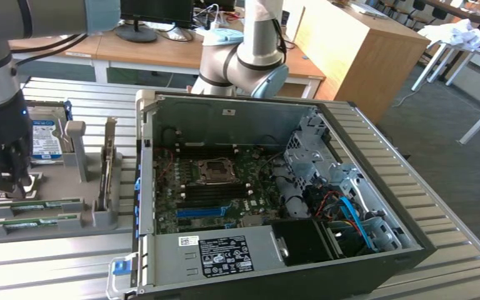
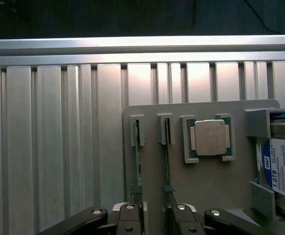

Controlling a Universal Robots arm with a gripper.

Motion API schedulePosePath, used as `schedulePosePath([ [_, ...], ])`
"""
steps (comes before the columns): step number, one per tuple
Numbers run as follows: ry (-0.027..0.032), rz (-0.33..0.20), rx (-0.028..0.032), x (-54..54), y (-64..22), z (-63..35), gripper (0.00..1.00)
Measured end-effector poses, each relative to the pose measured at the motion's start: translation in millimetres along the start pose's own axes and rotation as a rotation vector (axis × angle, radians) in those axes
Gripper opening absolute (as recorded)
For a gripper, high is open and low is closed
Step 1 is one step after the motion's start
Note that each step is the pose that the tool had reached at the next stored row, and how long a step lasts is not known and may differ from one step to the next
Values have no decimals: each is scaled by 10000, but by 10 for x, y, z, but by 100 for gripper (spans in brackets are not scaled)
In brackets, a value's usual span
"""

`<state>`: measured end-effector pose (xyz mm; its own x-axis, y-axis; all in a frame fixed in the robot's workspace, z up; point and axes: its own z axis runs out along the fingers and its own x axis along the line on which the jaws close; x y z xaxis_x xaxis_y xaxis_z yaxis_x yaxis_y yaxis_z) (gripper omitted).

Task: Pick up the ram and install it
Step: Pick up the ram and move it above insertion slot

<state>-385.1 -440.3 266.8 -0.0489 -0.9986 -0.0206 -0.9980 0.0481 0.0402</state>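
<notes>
RAM (image 1: pixel 33 204) unlifted in its holder, end effector (image 1: pixel 5 182) open above it

Beside the open computer case (image 1: pixel 232 119), toward the exterior view's left, a grey holder plate (image 1: pixel 57 178) sits on the slatted table (image 1: pixel 57 269). The end effector hangs over the part of that plate farthest from the case. Its jaws stand part open and hold nothing. In the wrist view its fingers (image 2: pixel 131 215) are set apart with only bare plate between them.

Just below it the RAM rests in the holder's end blocks, with a twin stick (image 1: pixel 30 220) lying parallel alongside. Both are thin green boards standing on edge. Whether a finger touches either stick cannot be told. The square silver processor (image 2: pixel 210 137) sits next along the plate, and the blue-labelled hard drive (image 1: pixel 44 140) lies beyond that.

The case has its side panel off, so the motherboard (image 1: pixel 223 187) is exposed. The long dark slots (image 1: pixel 219 190) beside its socket look vacant.

My judgement is that the pick is at the approach stage and installing has not begun. The grasp calls for the jaws to be centred on one stick alone, closing across its thin faces without catching the twin. The lift then needs to be straight, so the board clears its end blocks without twisting.
</notes>
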Motion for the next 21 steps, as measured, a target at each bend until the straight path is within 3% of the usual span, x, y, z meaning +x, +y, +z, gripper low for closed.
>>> schedulePosePath([
  [11,-2,-1,1,46,-1,3,30],
  [21,-2,-1,6,52,-6,113,30],
])
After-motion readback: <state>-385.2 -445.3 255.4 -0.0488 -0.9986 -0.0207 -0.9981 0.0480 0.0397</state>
